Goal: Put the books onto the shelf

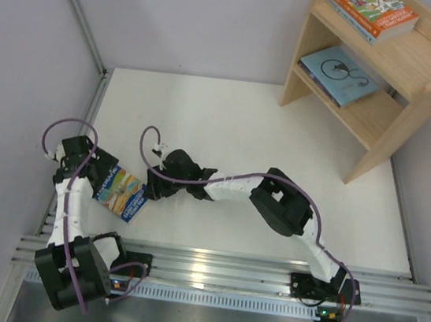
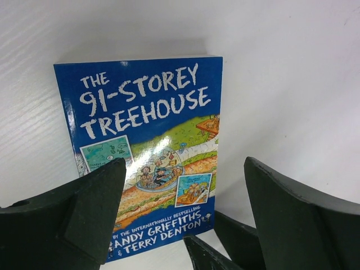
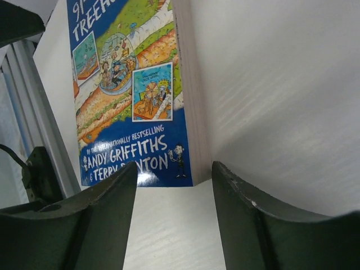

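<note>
Where the left gripper (image 2: 184, 169) hangs: above the near-left part of the table (image 1: 227, 131), jaws spread wide, nothing between them.
Treehouse book (image 2: 146, 140): lying flat, cover up, just beyond the left fingers. It is close to the table's left edge and the front rail (image 1: 225, 269).
Right gripper (image 3: 174, 169): low at the book's bottom corner, jaws partly apart. The corner sits at the mouth of the gap; no grip that I can confirm.
Mid table: white surface runs from book to shelf, with only the right arm across it. Judged an open path for a carry.
Shelf (image 1: 429, 50): far-right corner, walls close behind and to its right. Approach looks possible from the front-left only.
Light-blue book (image 1: 338, 74): flat on the lower tier, placed.
Orange book (image 1: 372, 11): flat on the top tier, placed. Something thin may lie under it; cannot tell.
Progress: at least two shelved, one on the table, any others not in view. Judged about midway.
Shelf room: top tier is open above and looks easiest. The lower tier is boxed in by the board overhead.
</note>
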`<state>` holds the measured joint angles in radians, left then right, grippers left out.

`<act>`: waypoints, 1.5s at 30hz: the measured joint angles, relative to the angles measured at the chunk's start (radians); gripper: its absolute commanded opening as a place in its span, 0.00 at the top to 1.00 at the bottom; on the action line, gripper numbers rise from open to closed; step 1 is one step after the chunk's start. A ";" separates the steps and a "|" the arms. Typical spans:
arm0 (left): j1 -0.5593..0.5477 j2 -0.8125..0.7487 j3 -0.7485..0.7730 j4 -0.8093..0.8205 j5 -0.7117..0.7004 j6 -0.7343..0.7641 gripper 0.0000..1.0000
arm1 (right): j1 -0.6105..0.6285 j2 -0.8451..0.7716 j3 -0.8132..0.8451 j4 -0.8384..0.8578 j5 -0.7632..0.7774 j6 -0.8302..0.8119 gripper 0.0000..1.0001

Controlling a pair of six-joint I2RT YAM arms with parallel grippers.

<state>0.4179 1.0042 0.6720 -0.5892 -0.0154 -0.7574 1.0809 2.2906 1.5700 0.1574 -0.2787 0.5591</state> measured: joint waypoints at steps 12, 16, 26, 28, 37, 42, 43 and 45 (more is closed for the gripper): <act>0.000 -0.035 -0.018 0.024 0.063 0.031 0.11 | -0.008 -0.053 -0.109 0.063 0.071 0.019 1.00; -0.010 -0.060 -0.045 0.035 0.134 0.040 0.09 | -0.085 -0.193 -0.319 0.087 0.058 0.034 1.00; -0.282 0.005 -0.097 0.143 0.225 0.012 0.03 | -0.410 -0.452 -0.733 0.207 -0.060 0.059 1.00; -0.301 0.054 -0.115 0.209 0.268 0.006 0.03 | -0.435 -0.448 -0.751 0.240 -0.103 0.065 1.00; -0.314 0.290 -0.138 0.480 0.436 -0.006 0.03 | -0.502 -0.370 -0.718 0.272 -0.306 0.061 1.00; -0.321 0.321 -0.182 0.604 0.475 -0.026 0.05 | -0.517 -0.348 -0.718 0.303 -0.354 0.065 1.00; -0.322 0.332 -0.183 0.627 0.485 -0.031 0.06 | -0.520 -0.344 -0.718 0.309 -0.363 0.066 1.00; -0.323 0.363 -0.183 0.683 0.505 -0.037 0.08 | -0.523 -0.338 -0.718 0.317 -0.376 0.067 1.00</act>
<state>0.0948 1.3670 0.4885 0.0940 0.4892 -0.7948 0.5575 1.9522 0.8516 0.4747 -0.6544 0.6262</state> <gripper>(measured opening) 0.936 0.047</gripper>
